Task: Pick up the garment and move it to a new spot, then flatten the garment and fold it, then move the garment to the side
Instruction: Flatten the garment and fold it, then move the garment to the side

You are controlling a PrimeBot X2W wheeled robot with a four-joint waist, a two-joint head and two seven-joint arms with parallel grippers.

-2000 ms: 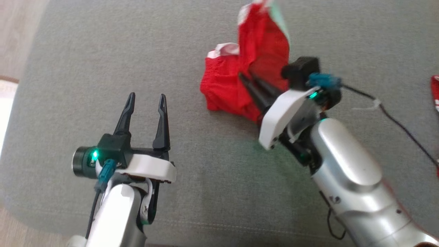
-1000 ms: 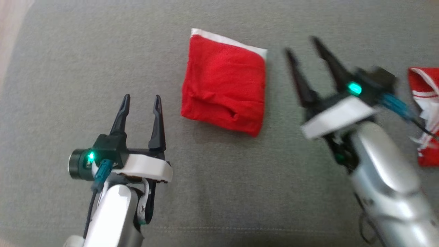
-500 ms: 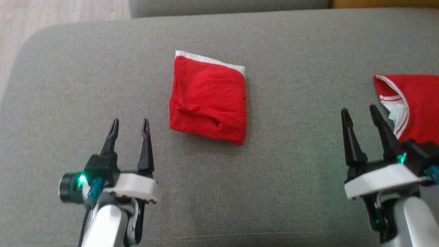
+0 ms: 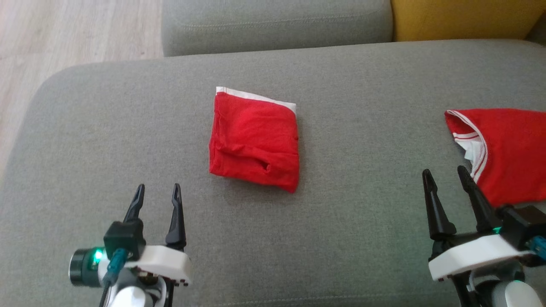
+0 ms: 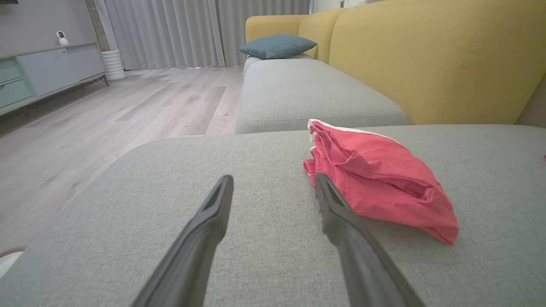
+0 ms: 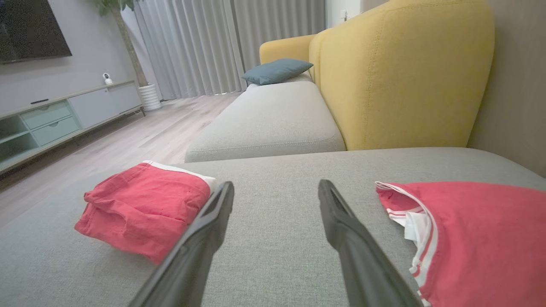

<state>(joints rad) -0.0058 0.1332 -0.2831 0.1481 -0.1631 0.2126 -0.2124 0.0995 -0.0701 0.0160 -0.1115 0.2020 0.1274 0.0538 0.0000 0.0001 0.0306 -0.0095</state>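
Observation:
The garment (image 4: 254,143) is red with a white band along its far edge. It lies folded in a rough square at the middle of the grey cushion (image 4: 362,128), free of both grippers. My left gripper (image 4: 158,187) stands open at the lower left, short of the garment's near left corner. In the left wrist view the garment (image 5: 379,179) lies just right of my left gripper (image 5: 273,179). My right gripper (image 4: 443,170) is open at the lower right, empty. The right wrist view has the garment (image 6: 145,213) to the left of my right gripper (image 6: 276,184).
A second red garment with white stripes (image 4: 507,149) lies flat at the cushion's right edge, close beside my right fingers. Another grey cushion (image 4: 273,25) and a yellow sofa back (image 4: 460,17) lie beyond. Wooden floor (image 4: 64,34) drops away at the left.
My right gripper let go of the garment and drew back to the lower right; the garment now lies folded. The camera tilted up, shifting the whole picture. The left gripper stayed open.

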